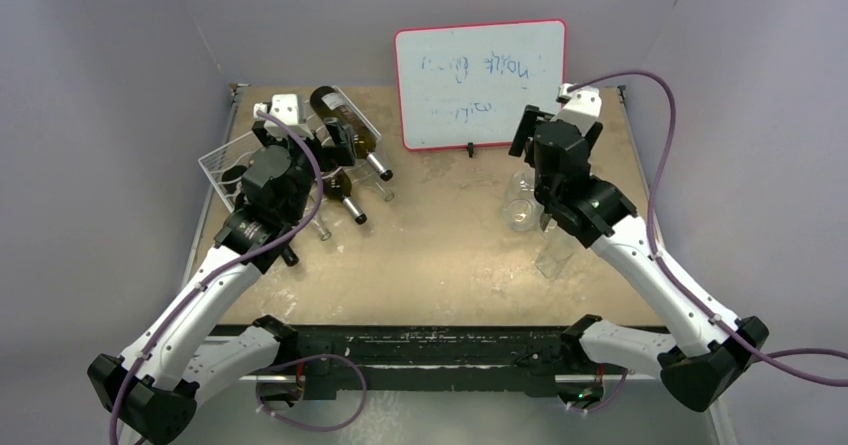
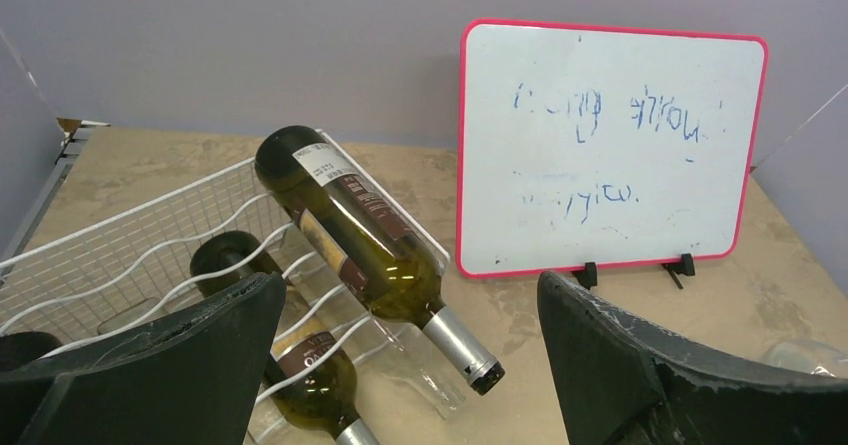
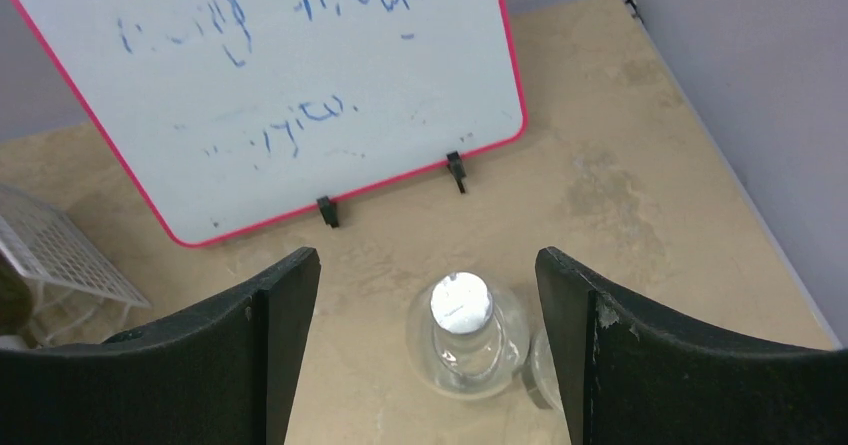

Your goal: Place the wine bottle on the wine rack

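- White wire wine rack (image 2: 130, 255): stands at the far left of the table, wavy rods in tiers, close to the left wall.
- Dark green upper wine bottle (image 2: 360, 235): lies on its side across the rack's top tier. It is tilted, with the base high toward the far left and the silver-capped neck sloping down past the rack's front edge.
- Lower wine bottle (image 2: 315, 375): also dark green, lying on its side in a tier beneath, neck toward the near side.
- Left pincer (image 2: 408, 310): released, black fingers spread wide. It sits just in front of the rack, and in the left wrist view the upper wine bottle's neck end shows in the gap ahead of the fingers. No contact with the bottle or the rack is visible.
- Right pincer (image 3: 425, 265): released, fingers wide apart, well away from the rack on the right side of the table. It hangs above a clear bottle (image 3: 462, 330) that stands upright below the gap, seen cap-on.
- Second clear glass item: partly hidden beside the right finger, kind not discernible.
- Whiteboard (image 1: 481, 83): pink-framed, propped on small black feet at the back centre, with faint blue scribbles that cannot be read.
- Table (image 1: 440, 255): tan, scuffed and mottled top with a black front rail.
- Walls (image 1: 120, 65): plain lilac-grey panels on the left, back and right.
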Motion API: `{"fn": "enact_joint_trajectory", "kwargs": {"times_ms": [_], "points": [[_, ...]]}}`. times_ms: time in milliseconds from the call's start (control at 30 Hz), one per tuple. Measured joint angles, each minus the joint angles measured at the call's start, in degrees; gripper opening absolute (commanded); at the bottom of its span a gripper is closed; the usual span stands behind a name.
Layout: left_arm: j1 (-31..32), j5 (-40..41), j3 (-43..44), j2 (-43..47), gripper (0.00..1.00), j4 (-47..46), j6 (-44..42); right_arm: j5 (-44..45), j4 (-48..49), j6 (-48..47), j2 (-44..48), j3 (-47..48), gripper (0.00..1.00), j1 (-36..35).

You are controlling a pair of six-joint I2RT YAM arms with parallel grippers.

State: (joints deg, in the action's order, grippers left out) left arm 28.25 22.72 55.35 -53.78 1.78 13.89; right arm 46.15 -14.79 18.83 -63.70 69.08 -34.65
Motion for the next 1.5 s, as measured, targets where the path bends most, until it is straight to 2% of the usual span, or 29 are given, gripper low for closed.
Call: {"fn": "enact_joint_trajectory", "kwargs": {"times_ms": [267,567,700,900,1000,1300,1500], "points": [[0.00,-1.36,0.00,-0.04,0.97,0.00,0.00,-2.84,-4.39,3.45,-2.10,-3.82,0.75,2.36],[0.00,-1.51,-0.33,-0.37,0.97,-0.02,0.00,-8.57,-4.22,4.28,-2.93,-8.76,0.56,7.48],[0.00,-1.49,-0.57,-0.48,0.97,0.00,0.00,-12.39,-3.30,4.04,-4.57,-8.92,0.44,8.81],[0.00,-1.42,-0.59,-0.55,0.97,0.00,0.00,-16.15,-2.01,2.12,-6.34,-8.90,0.12,9.57],[0.00,-1.29,-0.59,-0.55,0.97,0.00,0.00,-18.88,-1.22,0.24,-6.34,-8.90,0.02,9.88],[0.00,-1.27,-0.61,-0.55,0.97,0.00,0.02,-29.57,-0.42,-3.89,-11.85,-3.43,0.00,9.92],[0.00,-0.98,-0.61,-0.55,0.97,0.00,0.02,-35.56,4.46,-4.90,-18.05,0.63,0.00,9.73]]}}
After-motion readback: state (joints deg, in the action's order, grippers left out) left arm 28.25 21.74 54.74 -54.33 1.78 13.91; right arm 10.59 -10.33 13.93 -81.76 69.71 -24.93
